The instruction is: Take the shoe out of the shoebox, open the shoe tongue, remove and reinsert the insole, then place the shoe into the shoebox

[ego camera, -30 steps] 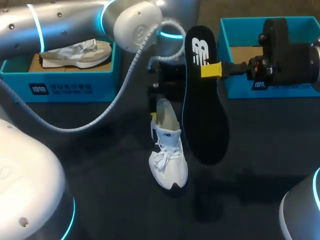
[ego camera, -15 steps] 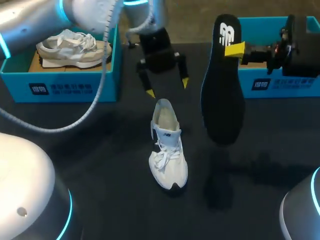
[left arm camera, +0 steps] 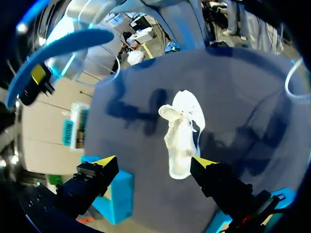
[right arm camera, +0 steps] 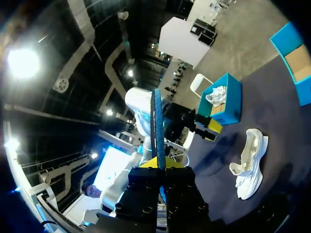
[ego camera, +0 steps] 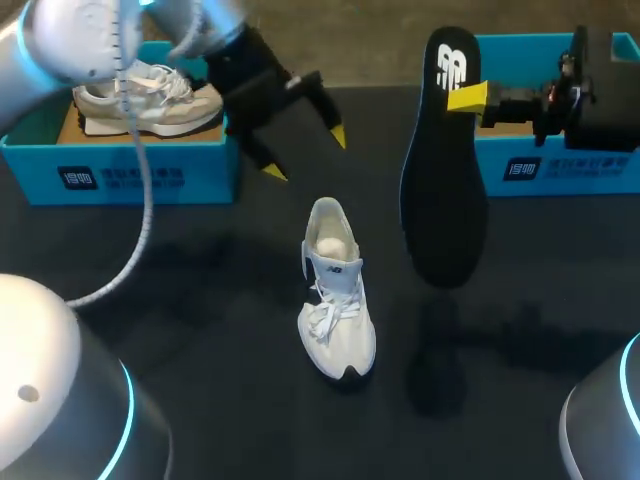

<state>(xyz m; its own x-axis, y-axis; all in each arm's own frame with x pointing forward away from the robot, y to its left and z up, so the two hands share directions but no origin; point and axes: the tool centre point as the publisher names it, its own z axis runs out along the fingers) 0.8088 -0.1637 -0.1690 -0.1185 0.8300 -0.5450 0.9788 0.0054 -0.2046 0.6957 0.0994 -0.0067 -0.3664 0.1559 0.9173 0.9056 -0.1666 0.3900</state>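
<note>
My R hand [ego camera: 468, 97] clamped insole [ego camera: 443, 190] near its top end, hanging above bench [ego camera: 200, 300]. L hand [ego camera: 305, 153] was wide open, empty (shoe [ego camera: 335, 290] stood on bench ahead of it).

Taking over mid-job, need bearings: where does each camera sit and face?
Head view: above and behind, looking down on the table; left arm, right arm show.
Left wrist view: on that wrist, looking past the open left end effector at the white shoe.
Right wrist view: on that wrist, along the right end effector shut on the insole.
All show the white shoe.
</note>
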